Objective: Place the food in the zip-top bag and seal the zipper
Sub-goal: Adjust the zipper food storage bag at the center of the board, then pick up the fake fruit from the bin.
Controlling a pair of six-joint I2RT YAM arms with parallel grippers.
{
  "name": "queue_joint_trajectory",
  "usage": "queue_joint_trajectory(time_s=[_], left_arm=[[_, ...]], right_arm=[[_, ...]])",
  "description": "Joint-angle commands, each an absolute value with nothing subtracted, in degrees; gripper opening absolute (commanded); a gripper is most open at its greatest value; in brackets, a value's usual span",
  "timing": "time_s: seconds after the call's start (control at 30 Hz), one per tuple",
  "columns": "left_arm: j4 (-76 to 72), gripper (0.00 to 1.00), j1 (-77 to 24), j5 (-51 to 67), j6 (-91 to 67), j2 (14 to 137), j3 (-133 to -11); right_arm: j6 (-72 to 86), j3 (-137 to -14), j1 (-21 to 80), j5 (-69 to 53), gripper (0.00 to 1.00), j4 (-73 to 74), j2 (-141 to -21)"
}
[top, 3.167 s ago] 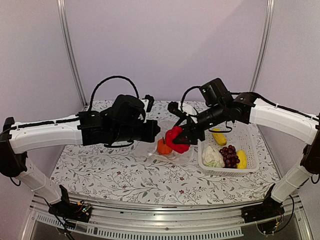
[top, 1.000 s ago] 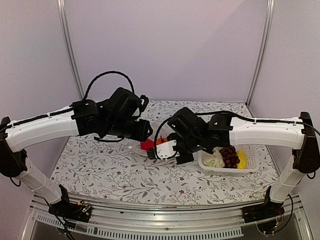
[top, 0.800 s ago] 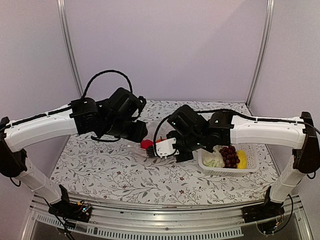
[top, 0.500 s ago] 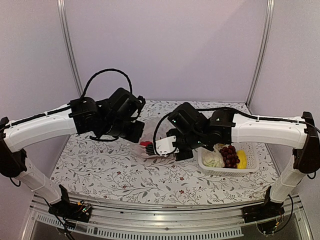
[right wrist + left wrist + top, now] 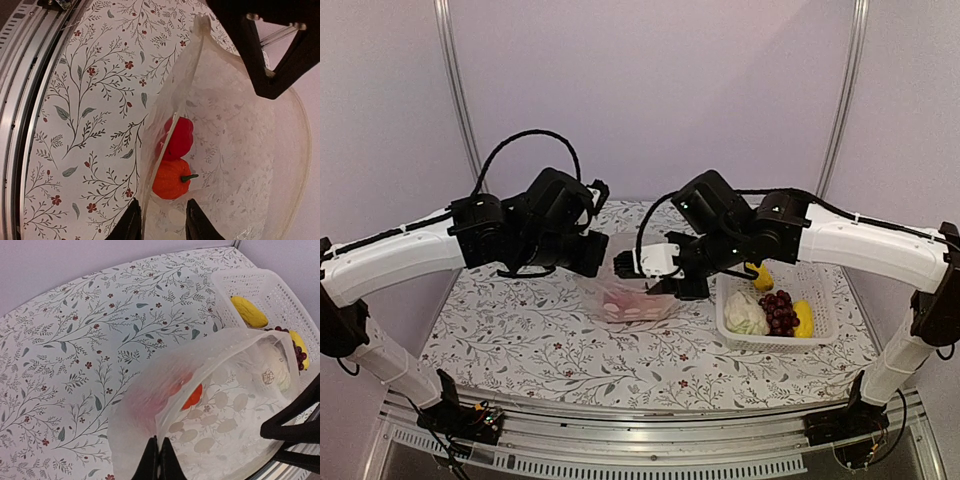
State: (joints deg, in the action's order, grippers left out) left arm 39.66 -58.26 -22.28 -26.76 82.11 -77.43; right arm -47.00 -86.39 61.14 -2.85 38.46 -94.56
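The clear zip-top bag (image 5: 632, 298) hangs between my two grippers with its mouth held open. The red pepper (image 5: 179, 136) and the orange pumpkin (image 5: 170, 179) lie inside it; the pumpkin also shows in the left wrist view (image 5: 193, 397). My left gripper (image 5: 159, 456) is shut on the bag's rim (image 5: 210, 365). My right gripper (image 5: 162, 222) is open, and its jaws straddle the zipper strip (image 5: 185, 85) at the opposite rim. Seen from above, the left gripper (image 5: 603, 262) is on the bag's left and the right gripper (image 5: 658, 280) on its right.
A white slotted basket (image 5: 820, 290) stands to the right of the bag and holds a cauliflower (image 5: 745, 314), grapes (image 5: 780, 312) and yellow pieces (image 5: 805, 318). The basket also shows in the left wrist view (image 5: 260, 287). The metal table edge (image 5: 20, 65) lies near the right wrist.
The right gripper held the red pepper over the bag earlier; the pepper now lies in the bag. The bag now hangs with its mouth open.
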Motion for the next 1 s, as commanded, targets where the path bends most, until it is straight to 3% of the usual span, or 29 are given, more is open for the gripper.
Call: queue_joint_trajectory(time_s=[0.0, 0.3, 0.7, 0.97], left_arm=[[37.9, 0.00, -57.2, -20.8, -26.6, 81.6, -76.4], [37.4, 0.00, -57.0, -19.7, -27.5, 82.3, -76.1], [37.2, 0.00, -56.7, -19.6, -27.1, 82.5, -76.6], [37.2, 0.00, -56.7, -19.2, -27.4, 82.7, -76.6]], right_arm=[[-42.9, -88.8, 58.9, -15.2, 0.32, 43.6, -89.7], [-39.1, -86.2, 47.9, -26.0, 0.38, 49.4, -81.2], [-37.4, -75.8, 22.4, -31.5, 0.39, 48.7, -77.8], [-28.4, -71.6, 19.5, -15.2, 0.38, 41.0, -83.7]])
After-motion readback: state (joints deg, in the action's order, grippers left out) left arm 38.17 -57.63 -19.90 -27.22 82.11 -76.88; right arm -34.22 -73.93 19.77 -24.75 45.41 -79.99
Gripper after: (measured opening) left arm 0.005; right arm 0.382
